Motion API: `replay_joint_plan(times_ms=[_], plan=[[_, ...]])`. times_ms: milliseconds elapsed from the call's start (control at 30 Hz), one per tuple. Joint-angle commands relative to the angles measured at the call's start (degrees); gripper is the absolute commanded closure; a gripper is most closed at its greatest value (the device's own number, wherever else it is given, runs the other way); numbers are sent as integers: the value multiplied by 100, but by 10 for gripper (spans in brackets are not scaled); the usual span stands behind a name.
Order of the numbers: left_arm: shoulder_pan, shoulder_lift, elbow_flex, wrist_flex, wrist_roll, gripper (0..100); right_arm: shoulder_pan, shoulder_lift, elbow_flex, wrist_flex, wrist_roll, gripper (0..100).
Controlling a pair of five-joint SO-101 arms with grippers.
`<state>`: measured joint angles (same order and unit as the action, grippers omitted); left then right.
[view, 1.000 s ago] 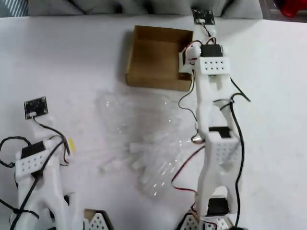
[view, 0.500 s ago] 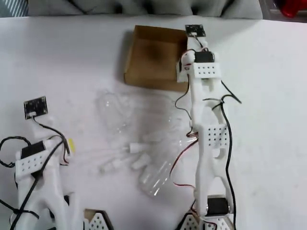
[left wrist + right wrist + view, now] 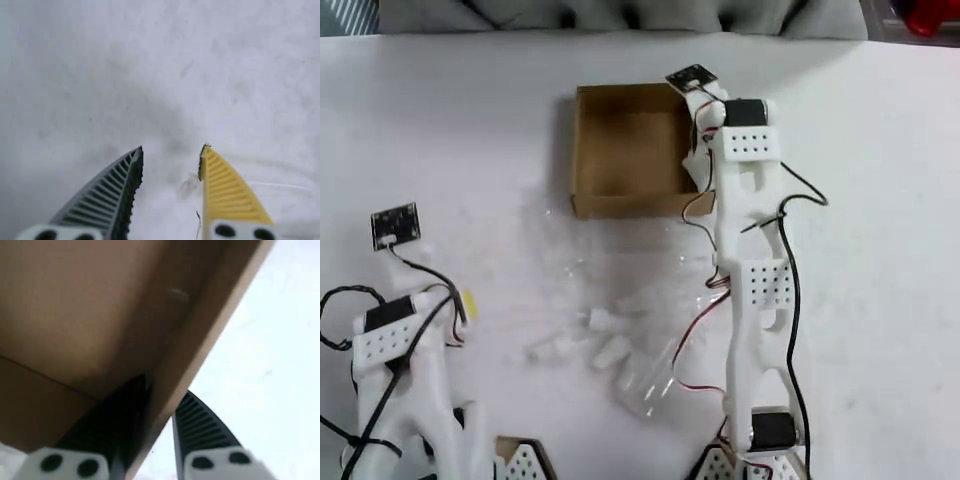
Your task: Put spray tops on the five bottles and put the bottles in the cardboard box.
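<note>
Several clear plastic bottles (image 3: 648,378) lie jumbled on the white counter (image 3: 470,130) just below the brown cardboard box (image 3: 625,206), with what look like small white spray tops (image 3: 608,322) among them; how many are capped is hard to tell. The right hand (image 3: 165,390) pinches the box's side wall, one finger inside, one outside. The left hand (image 3: 171,150) hangs spread over bare counter. To reposition the box well, slide it flat without tipping and stop short of the bottles.
</note>
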<state>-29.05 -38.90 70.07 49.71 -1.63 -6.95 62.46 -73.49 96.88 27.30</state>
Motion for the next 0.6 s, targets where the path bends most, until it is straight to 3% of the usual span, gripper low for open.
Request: replay_joint_plan(times_ms=[0,367,567], plan=[[-31,-224,-44,-149,-53,815,-40,-198,-35,198,220,982],[-31,-198,-44,-264,-53,815,-127,-1174,1776,198,-563,982],[-22,-198,-35,-255,-53,815,-268,-2035,2848,145,-369,982]])
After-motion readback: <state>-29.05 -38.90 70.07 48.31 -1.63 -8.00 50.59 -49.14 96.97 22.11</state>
